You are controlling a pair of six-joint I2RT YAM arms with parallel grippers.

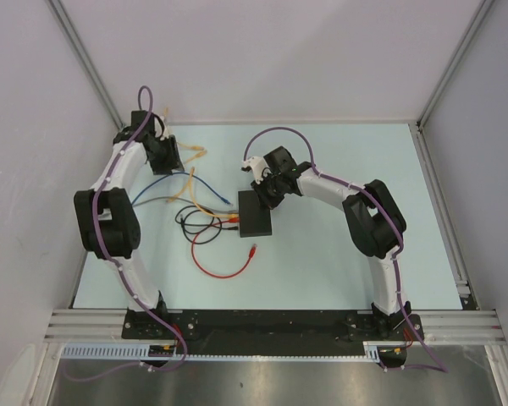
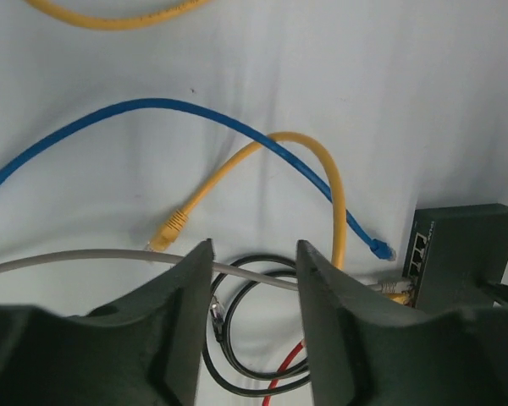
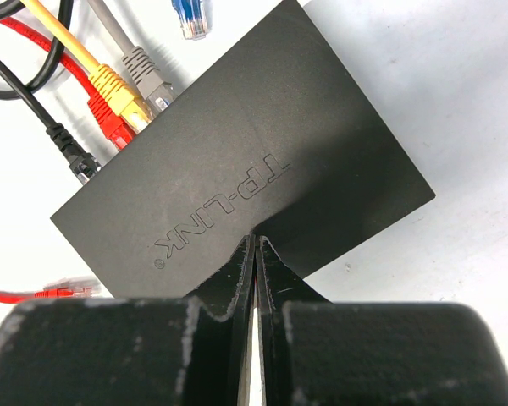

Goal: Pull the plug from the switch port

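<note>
Hovering at the far left of the pale blue counter [image 1: 339, 271], the left end effector [image 2: 254, 254] has its dark fingers partly apart with nothing between them. A thin grey cable [image 2: 85, 254] lies on the counter below the gap. To its right sprawl loose cables: a blue cable [image 2: 152, 103] whose plug lies free just short of the box, a yellow cable [image 2: 339, 220] and a red cable [image 1: 222, 276]. Further right, near the counter's middle, lies the flat matte-black rectangular switch box [image 3: 262, 135], lettered TP-LINK. The switch port [image 2: 418, 250] row is in its left edge, where a yellow plug [image 3: 118, 89], a red plug [image 3: 110, 123] and a grey plug [image 3: 148, 76] sit side by side. A black plug [image 3: 72, 156] lies at the box's corner; I cannot tell whether it is seated. The right end effector [image 3: 254, 241] is closed tight, holding nothing, its tips against the box's top.
</note>
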